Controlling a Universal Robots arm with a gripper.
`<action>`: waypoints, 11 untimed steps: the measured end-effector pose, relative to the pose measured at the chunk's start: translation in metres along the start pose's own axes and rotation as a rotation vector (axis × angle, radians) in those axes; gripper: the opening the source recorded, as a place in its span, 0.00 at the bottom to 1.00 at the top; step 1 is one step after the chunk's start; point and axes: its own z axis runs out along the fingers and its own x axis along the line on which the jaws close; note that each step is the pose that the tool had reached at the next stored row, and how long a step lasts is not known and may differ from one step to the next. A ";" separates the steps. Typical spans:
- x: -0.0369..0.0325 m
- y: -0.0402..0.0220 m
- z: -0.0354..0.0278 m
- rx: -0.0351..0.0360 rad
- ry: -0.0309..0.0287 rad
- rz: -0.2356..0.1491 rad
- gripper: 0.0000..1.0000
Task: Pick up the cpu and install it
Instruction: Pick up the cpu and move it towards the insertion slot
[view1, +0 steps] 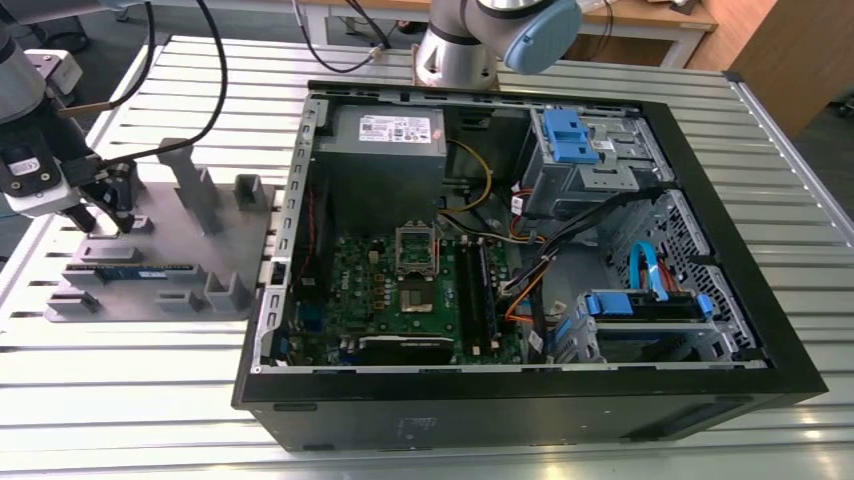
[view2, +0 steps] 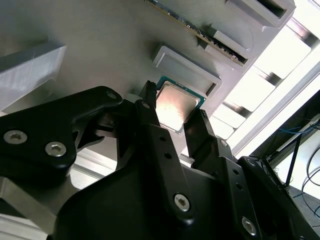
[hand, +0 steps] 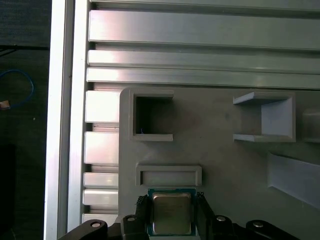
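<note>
The gripper (view2: 173, 102) has its jaws closed on two opposite edges of the cpu (hand: 171, 214), which lies on the grey holder (hand: 225, 165). The chip looks light, stiff and slick-topped, and is probably delicate underneath, so those edges are the safest hold.

We are in a robotics lab or test workshop. We see a slotted aluminium table (view1: 134, 400) bearing an open desktop computer case (view1: 534, 400) with its motherboard (view1: 387, 290) bared. Beside it lies a grey moulded parts fixture (view1: 147, 295). A robot arm (view1: 467, 40) stands behind the case, another arm's gripper (view1: 114, 212) over the fixture, with a wooden bench (view1: 654, 15) beyond.
</note>
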 end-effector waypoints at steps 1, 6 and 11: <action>0.0000 0.0000 0.0000 0.0000 0.0000 0.000 0.47; 0.0001 0.0000 -0.0015 0.0004 0.0007 0.000 0.47; -0.0002 0.0001 -0.0078 -0.0002 0.0001 0.000 0.47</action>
